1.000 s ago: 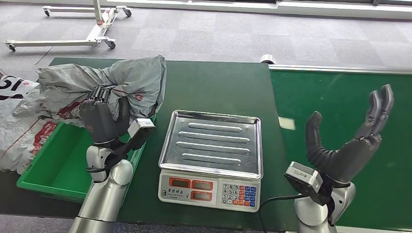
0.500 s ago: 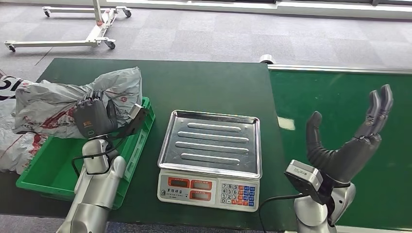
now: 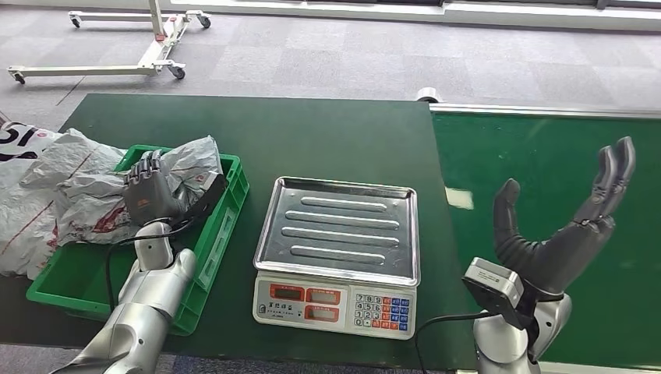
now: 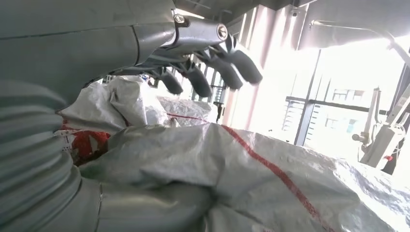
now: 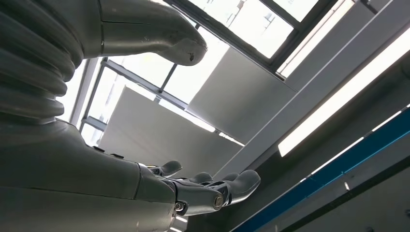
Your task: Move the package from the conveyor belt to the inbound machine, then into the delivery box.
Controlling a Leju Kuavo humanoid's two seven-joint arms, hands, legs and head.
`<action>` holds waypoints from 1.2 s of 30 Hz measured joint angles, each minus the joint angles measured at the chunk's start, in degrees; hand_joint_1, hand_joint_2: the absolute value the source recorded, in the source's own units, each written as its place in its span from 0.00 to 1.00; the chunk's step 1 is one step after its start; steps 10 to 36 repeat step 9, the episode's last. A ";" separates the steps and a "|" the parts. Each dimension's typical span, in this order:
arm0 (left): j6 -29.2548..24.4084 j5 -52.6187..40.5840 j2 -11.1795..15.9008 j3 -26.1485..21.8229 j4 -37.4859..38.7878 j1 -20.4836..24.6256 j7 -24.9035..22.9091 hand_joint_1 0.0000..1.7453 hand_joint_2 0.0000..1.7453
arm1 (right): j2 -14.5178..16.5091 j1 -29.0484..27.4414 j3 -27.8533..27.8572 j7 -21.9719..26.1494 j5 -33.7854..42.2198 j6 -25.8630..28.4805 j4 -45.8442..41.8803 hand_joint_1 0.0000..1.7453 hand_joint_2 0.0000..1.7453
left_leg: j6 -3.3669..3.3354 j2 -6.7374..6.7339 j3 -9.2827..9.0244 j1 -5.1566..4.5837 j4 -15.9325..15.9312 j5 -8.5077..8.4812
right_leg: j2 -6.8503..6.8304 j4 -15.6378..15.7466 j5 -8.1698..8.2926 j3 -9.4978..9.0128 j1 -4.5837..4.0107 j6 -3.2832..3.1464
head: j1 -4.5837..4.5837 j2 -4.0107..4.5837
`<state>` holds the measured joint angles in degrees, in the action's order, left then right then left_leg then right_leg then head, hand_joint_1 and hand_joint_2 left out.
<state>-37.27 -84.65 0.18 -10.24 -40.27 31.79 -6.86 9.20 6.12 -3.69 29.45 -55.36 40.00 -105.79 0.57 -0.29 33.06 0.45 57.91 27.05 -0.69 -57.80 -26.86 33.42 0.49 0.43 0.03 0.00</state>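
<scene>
Spanning the scene, the dark green counter (image 3: pixel 327 140) carries an empty scale (image 3: pixel 339 234); the package (image 3: pixel 117 195) has dropped into the green delivery box (image 3: pixel 222 226), placement nearly complete; left hand (image 3: pixel 152 195) rests open on it; right hand (image 3: pixel 565 226) hovers, fingers apart.

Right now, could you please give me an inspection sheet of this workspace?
Surface: dark green table; green conveyor belt on its right, bare.
Job's things: crumpled grey plastic package lowered into green plastic delivery box; silver-trayed weighing scale, tray bare.
Clutter: white woven sacks beside the box.
Hands: left hand on the package, fingers spread in wrist view; right hand raised, holding nothing.
Cables: black cable by the scale.
Surroundings: grey carpet, white wheeled frame.
</scene>
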 joint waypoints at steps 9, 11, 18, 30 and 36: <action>-0.02 0.17 0.26 -0.58 2.50 1.15 0.03 0.00 0.00 | 0.00 0.00 0.02 0.03 0.07 0.00 0.00 0.00 1.00 | 0.08 0.00 -0.12 0.00 -0.02 -0.06 | -0.01 -0.04 0.01 -0.10 -0.02 -0.01 | 0.01 0.00; -0.02 0.17 0.26 -0.58 2.50 1.15 0.03 0.00 0.00 | 0.00 0.00 0.02 0.03 0.07 0.00 0.00 0.00 1.00 | 0.08 0.00 -0.12 0.00 -0.02 -0.06 | -0.01 -0.04 0.01 -0.10 -0.02 -0.01 | 0.01 0.00; -0.02 0.17 0.26 -0.58 2.50 1.15 0.03 0.00 0.00 | 0.00 0.00 0.02 0.03 0.07 0.00 0.00 0.00 1.00 | 0.08 0.00 -0.12 0.00 -0.02 -0.06 | -0.01 -0.04 0.01 -0.10 -0.02 -0.01 | 0.01 0.00; -0.02 0.17 0.26 -0.58 2.50 1.15 0.03 0.00 0.00 | 0.00 0.00 0.02 0.03 0.07 0.00 0.00 0.00 1.00 | 0.08 0.00 -0.12 0.00 -0.02 -0.06 | -0.01 -0.04 0.01 -0.10 -0.02 -0.01 | 0.01 0.00; -0.02 0.17 0.26 -0.58 2.50 1.15 0.03 0.00 0.00 | 0.00 0.00 0.02 0.03 0.07 0.00 0.00 0.00 1.00 | 0.08 0.00 -0.12 0.00 -0.02 -0.06 | -0.01 -0.04 0.01 -0.10 -0.02 -0.01 | 0.01 0.00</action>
